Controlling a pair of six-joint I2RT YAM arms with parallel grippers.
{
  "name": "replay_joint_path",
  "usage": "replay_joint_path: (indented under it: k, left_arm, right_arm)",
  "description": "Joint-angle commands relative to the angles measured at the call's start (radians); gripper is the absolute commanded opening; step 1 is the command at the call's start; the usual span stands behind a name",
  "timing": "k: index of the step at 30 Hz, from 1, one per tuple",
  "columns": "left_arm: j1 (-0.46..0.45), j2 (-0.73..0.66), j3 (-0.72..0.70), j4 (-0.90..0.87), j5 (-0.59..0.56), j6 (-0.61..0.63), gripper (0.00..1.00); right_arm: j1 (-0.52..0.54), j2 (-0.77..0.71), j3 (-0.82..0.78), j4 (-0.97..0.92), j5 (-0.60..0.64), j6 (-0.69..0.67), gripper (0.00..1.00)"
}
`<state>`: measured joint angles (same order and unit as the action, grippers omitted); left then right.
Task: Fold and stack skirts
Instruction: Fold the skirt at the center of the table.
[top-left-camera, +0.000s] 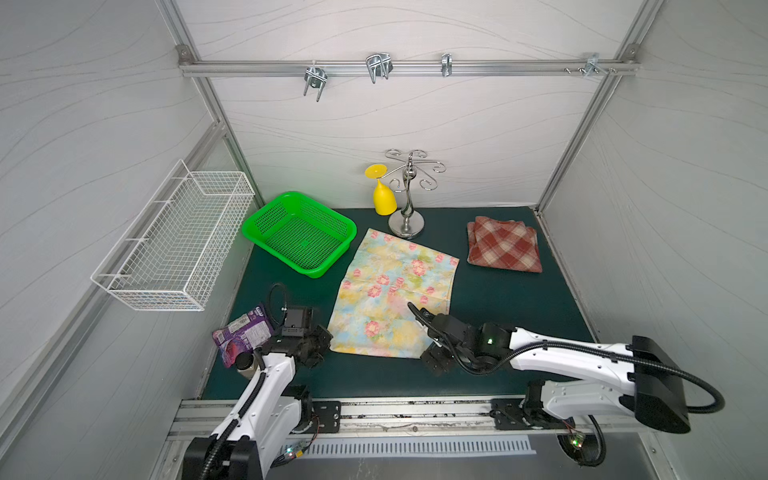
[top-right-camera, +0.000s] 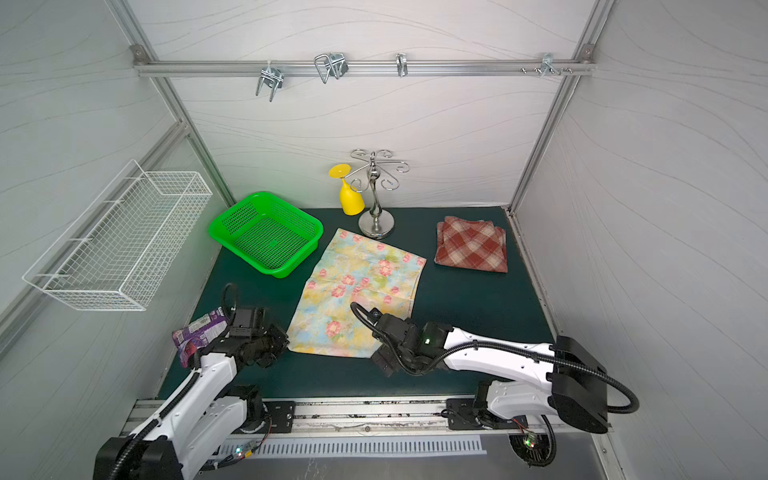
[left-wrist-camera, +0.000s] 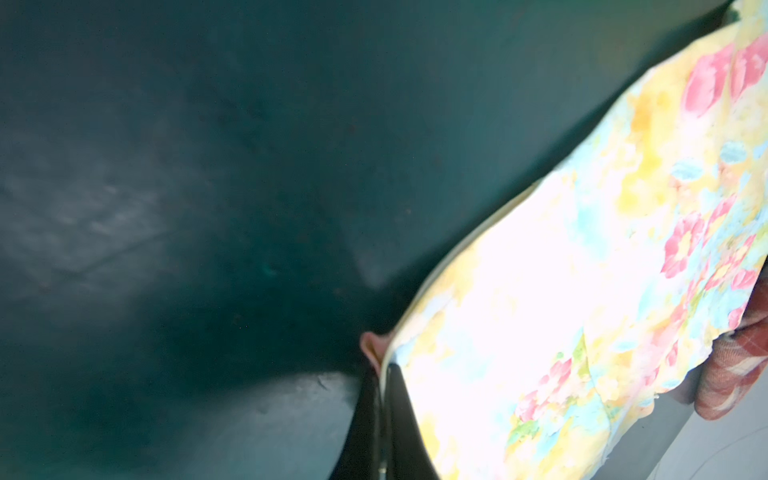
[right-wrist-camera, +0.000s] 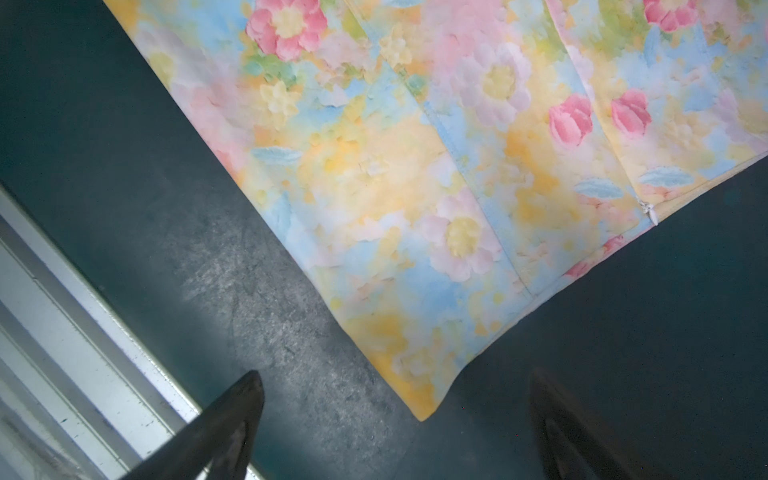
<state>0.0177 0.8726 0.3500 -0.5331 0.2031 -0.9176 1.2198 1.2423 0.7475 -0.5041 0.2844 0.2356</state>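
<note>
Dark green mat (top-left-camera: 498, 299) in a white-walled booth. Thin pale yellow-blue floral skirt (top-left-camera: 395, 291) with pink flowers lies spread flat mid-mat, its far corner right by the base of a chrome hook stand (top-left-camera: 407, 208). Thick red-brown and cream plaid skirt (top-left-camera: 505, 245) sits folded at the far right of the mat, apart from the floral skirt. Left gripper (left-wrist-camera: 384, 374) is pressed together, pinching the floral skirt's near-left corner. Right gripper (right-wrist-camera: 395, 376) is spread wide above the mat at the near-right corner, gripping nothing. Green perforated plastic basket (top-left-camera: 299, 232) is just beside the skirt's far-left edge. A yellow plastic goblet (top-left-camera: 384, 199) hangs upside down on the stand. Crumpled purple snack wrapper (top-left-camera: 241, 336) lies by the left arm. White wire basket (top-left-camera: 174, 237) hangs on the left wall.
</note>
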Motion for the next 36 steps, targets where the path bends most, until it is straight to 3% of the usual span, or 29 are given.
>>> replay_joint_path:
  k: [1, 7, 15, 19, 29, 33, 36]
  left_arm:
    - [0.053, 0.040, 0.095, -0.016, 0.033, 0.062, 0.00]
    - [0.079, 0.141, 0.205, -0.041, 0.039, 0.101, 0.00]
    - [0.111, 0.187, 0.233, -0.026, 0.053, 0.117, 0.00]
    - [0.134, 0.194, 0.233, -0.020, 0.065, 0.122, 0.00]
    - [0.183, 0.217, 0.237, -0.013, 0.083, 0.149, 0.00]
    - [0.197, 0.230, 0.241, -0.010, 0.097, 0.154, 0.00]
    - [0.201, 0.235, 0.244, -0.007, 0.099, 0.153, 0.00]
  right_arm:
    - [0.025, 0.047, 0.013, 0.009, -0.013, -0.024, 0.99]
    - [0.092, 0.182, 0.058, 0.035, 0.022, -0.043, 0.94]
    - [0.133, 0.296, 0.110, 0.055, 0.056, -0.057, 0.84]
    - [0.137, 0.320, 0.124, 0.042, 0.070, -0.055, 0.72]
    - [0.147, 0.347, 0.122, 0.023, 0.096, -0.014, 0.59]
    - [0.152, 0.361, 0.115, 0.009, 0.112, 0.004, 0.47]
    - [0.162, 0.361, 0.104, 0.019, 0.110, 0.018, 0.44]
